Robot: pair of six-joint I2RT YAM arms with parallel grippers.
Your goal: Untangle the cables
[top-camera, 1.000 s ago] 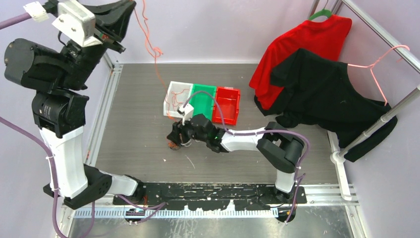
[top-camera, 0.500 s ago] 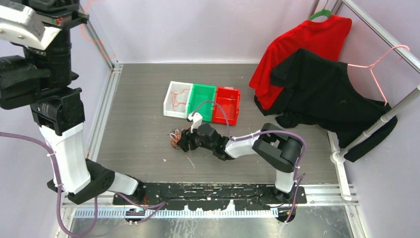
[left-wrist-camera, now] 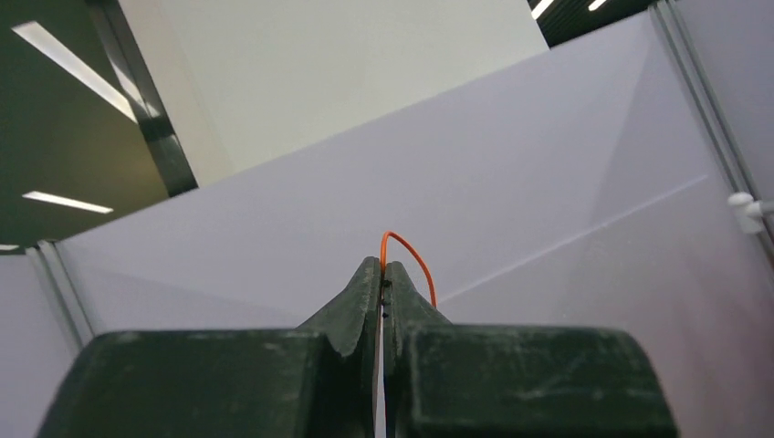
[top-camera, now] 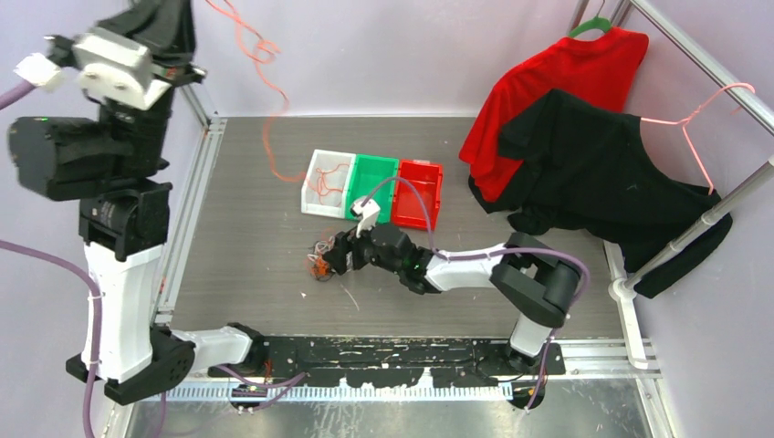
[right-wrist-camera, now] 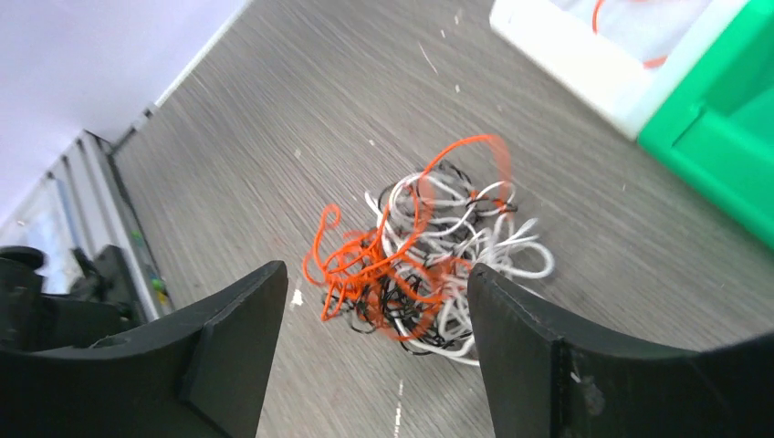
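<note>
One cable clump [top-camera: 319, 266], grey tabletop [top-camera: 246, 237]

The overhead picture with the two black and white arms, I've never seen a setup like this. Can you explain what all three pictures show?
This is a robot: two jointed arms bolted at the near edge of a grey table. The wide picture comes from a fixed camera above and behind them. The other two come from a camera on each wrist, looking past that arm's two-finger tool. On the table lie a small tangle of orange, white and black wires and a row of plastic bins: white bin, green bin, red bin. A red shirt and a black shirt hang on the right. The left tool, raised high, is shut on one thin orange wire strand. The right tool is open near the tangle, holding nothing.
</note>
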